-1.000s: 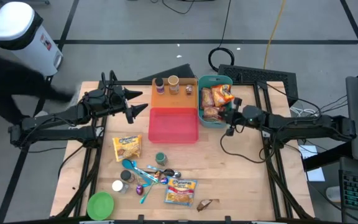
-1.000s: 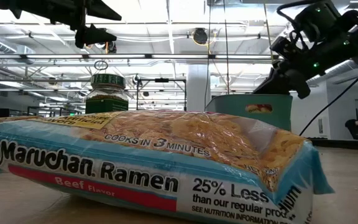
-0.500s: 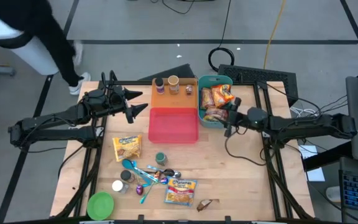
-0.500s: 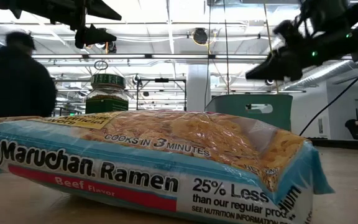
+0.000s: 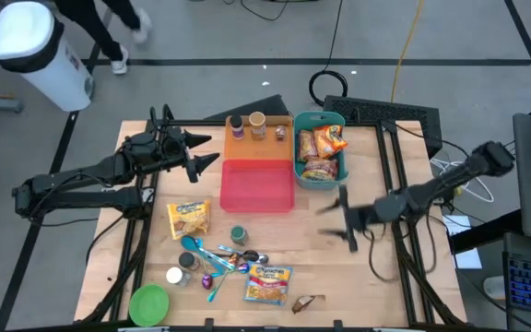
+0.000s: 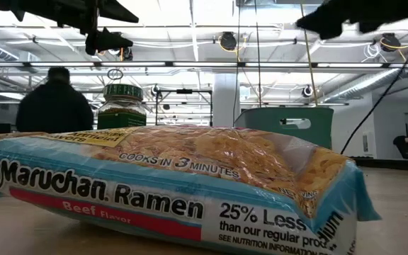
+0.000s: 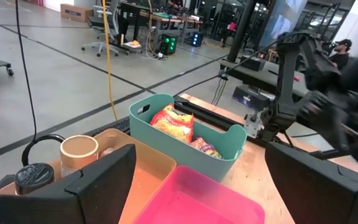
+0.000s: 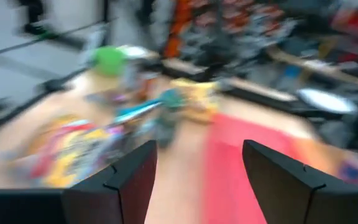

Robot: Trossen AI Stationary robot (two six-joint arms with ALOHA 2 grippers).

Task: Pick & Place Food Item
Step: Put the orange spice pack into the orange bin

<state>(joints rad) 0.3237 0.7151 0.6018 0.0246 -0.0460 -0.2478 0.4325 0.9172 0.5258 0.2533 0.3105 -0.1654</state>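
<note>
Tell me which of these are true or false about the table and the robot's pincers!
1. The teal plastic bin holds snack packets. True.
2. The red plastic tray is full of spoons. False: it is empty.
3. The green round lid lies near the table's front left corner. True.
4. The right pincer grips a ramen packet. False: it is open and empty, over bare wood.
5. The left pincer is open. True.

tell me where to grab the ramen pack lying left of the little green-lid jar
Take the ramen pack from straight above, fingers across its shorter width, pinching the puffy middle or one crimped end. It lies flat on the table with bare wood on all sides, so a top-down approach is probably the only workable one. The open right gripper hangs over bare wood nearer the middle.
</note>
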